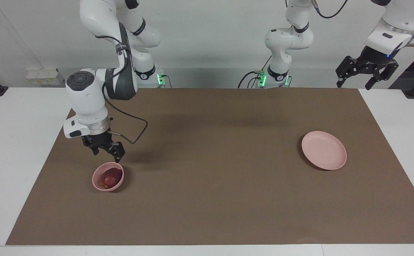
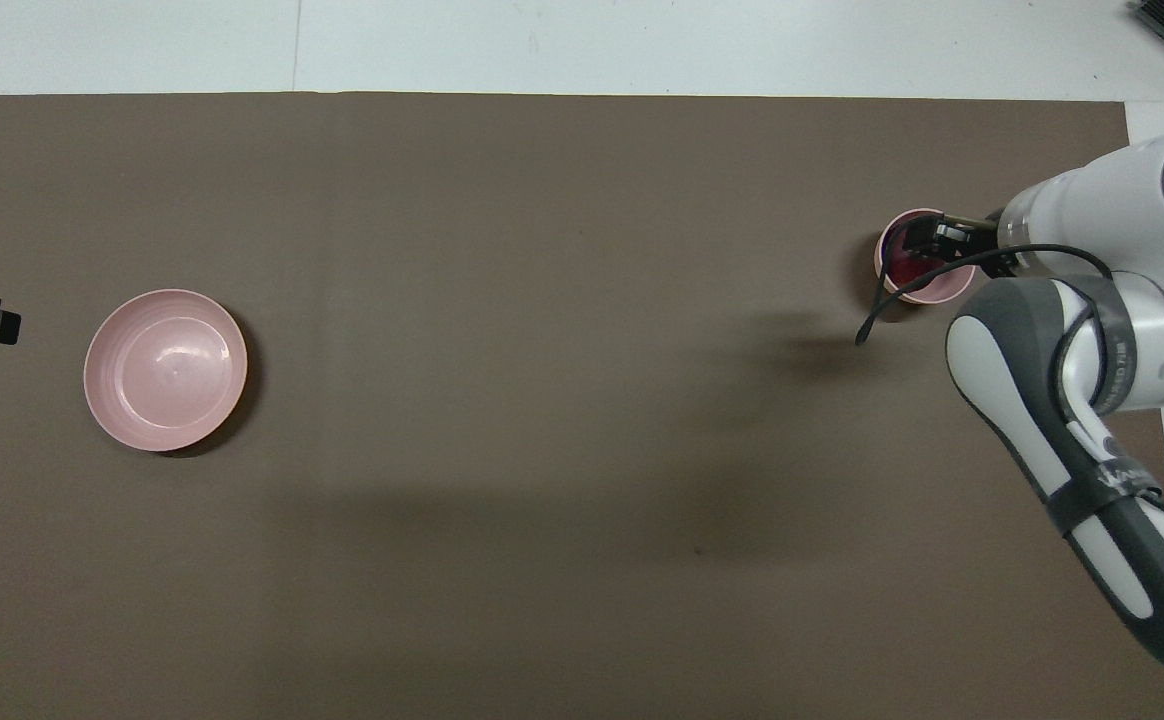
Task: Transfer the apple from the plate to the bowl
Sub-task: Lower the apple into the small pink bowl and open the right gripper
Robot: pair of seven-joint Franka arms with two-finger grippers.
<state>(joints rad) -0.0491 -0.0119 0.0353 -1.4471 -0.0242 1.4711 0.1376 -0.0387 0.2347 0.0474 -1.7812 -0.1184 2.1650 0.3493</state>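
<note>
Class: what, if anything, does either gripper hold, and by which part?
Nothing. The right gripper hangs open over the bowl, where the apple lies; the left gripper waits open.

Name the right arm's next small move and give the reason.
Probably lift clear and retreat toward its base: the apple already lies in the bowl, the plate is bare, and the right gripper hangs open above the bowl, holding nothing.

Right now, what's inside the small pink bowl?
The apple sits inside the bowl, dark red with a yellowish patch low on it. Its underside and the bowl's floor are hidden. The open right gripper hangs above it, holding nothing.
</note>
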